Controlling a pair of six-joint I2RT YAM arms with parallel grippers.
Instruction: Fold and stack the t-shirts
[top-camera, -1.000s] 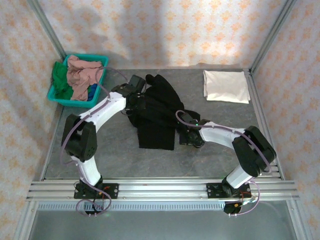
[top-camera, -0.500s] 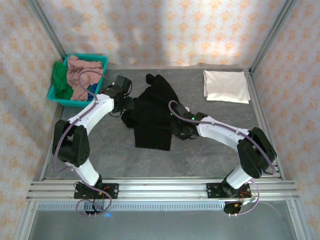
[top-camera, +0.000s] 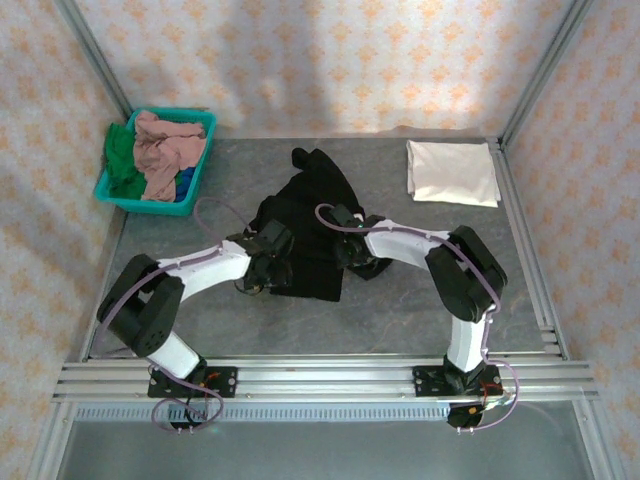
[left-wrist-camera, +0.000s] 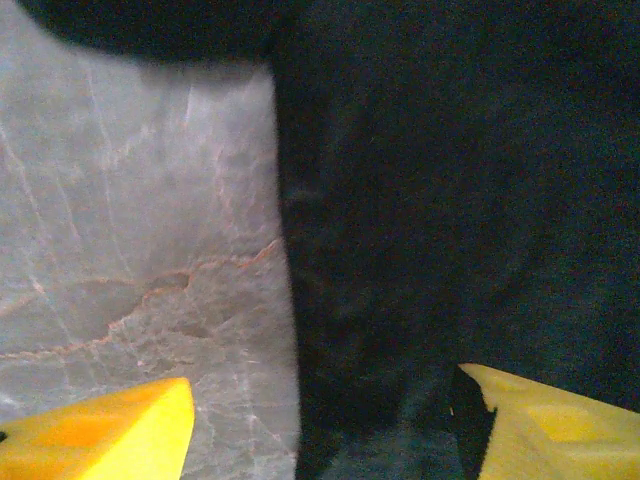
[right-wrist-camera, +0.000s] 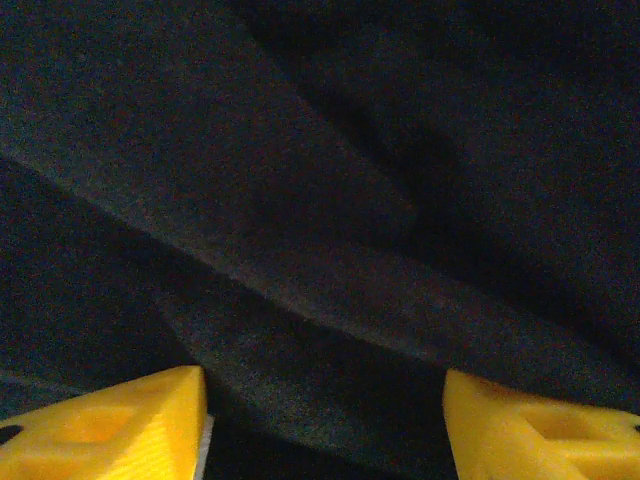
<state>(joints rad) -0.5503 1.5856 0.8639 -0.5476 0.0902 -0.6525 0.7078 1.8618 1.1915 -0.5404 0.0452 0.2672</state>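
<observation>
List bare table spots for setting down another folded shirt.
Free: table between black t-shirt and cream t-shirt; middle near strip from that shirt to the rail. Crowded: centre, where left gripper and right gripper sit over the black one.

Overhead; wrist close-ups of black t-shirt (top-camera: 305, 210)

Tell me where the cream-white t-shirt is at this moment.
In the top view the cream-white t-shirt lies folded at the far right corner of the table, apart from the black t-shirt in the middle.
</observation>
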